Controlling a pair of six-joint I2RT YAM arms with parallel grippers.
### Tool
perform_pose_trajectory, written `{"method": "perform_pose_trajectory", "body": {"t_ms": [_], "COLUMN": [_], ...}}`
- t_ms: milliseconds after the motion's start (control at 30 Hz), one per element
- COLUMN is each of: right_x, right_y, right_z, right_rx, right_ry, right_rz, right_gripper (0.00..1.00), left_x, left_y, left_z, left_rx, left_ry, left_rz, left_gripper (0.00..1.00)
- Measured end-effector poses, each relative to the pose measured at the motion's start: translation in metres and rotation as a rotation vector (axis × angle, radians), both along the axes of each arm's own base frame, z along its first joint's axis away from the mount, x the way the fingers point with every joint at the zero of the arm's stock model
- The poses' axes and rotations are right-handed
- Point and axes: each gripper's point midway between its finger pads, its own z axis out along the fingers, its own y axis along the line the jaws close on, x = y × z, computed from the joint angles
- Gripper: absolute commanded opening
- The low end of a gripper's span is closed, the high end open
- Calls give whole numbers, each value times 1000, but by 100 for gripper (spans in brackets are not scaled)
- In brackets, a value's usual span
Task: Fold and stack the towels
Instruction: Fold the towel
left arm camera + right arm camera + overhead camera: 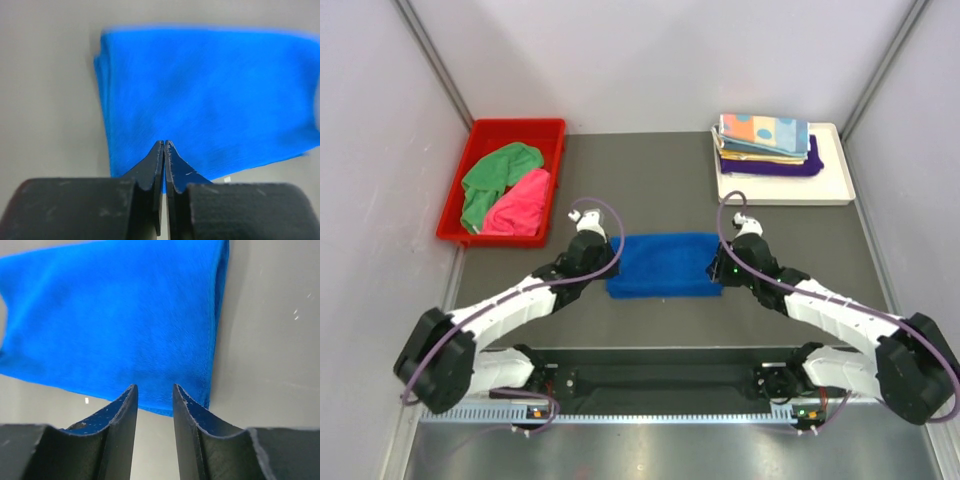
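A royal blue terry towel [665, 263] lies folded flat as a rectangle in the middle of the table. My left gripper [608, 264] is at its left edge. In the left wrist view the towel [210, 100] lies beyond the gripper [164, 145], whose jaws are shut tip to tip over the near edge, with nothing visibly pinched. My right gripper [718, 270] is at the towel's right edge. In the right wrist view this gripper [154, 390] is open and empty just above the near right corner of the towel [115, 325].
A red bin [480, 135] at the back left holds a green towel [495, 175] and a pink towel [525, 205]. A white tray [835, 190] at the back right carries a stack of folded towels [765, 145], a dotted orange one on top and a purple one at the bottom.
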Motion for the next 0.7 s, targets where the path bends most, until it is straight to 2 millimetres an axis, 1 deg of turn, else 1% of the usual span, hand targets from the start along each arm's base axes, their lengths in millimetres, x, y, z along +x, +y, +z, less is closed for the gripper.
{"method": "perform_pose_trajectory", "body": {"t_ms": [100,200,233,267,333,433,467,533,633,700], "right_x": [-5,-20,-25,-26,-24,-24,-25,-26,-29,-28], "right_y": [-2,-11,-14,-15,-14,-15,-16,-17,-21,-22], "right_z": [-21,-48,-56,-59,-56,-56,-55,-52,-45,-35], "right_rx": [-7,-20,-24,-17,1,9,9,11,5,-4], "right_ry": [47,105,122,125,115,114,115,111,106,95], "right_rz": [-16,-37,-45,-56,-66,-82,-86,-88,-88,-88], "right_gripper": [34,32,32,32,32,33,33,34,35,36], "left_x": [-8,-21,-25,-25,-24,-25,-25,-26,-20,-8], "left_y": [0,5,7,6,5,6,7,9,9,6], "left_z": [-38,-71,-78,-80,-79,-78,-78,-74,-60,-42], "left_rx": [43,78,85,76,66,68,72,85,110,113], "left_ry": [115,206,229,232,229,229,230,234,221,182], "left_rz": [6,14,16,19,24,26,27,28,31,36], "left_gripper": [2,1,1,1,3,7,11,14,18,19]}}
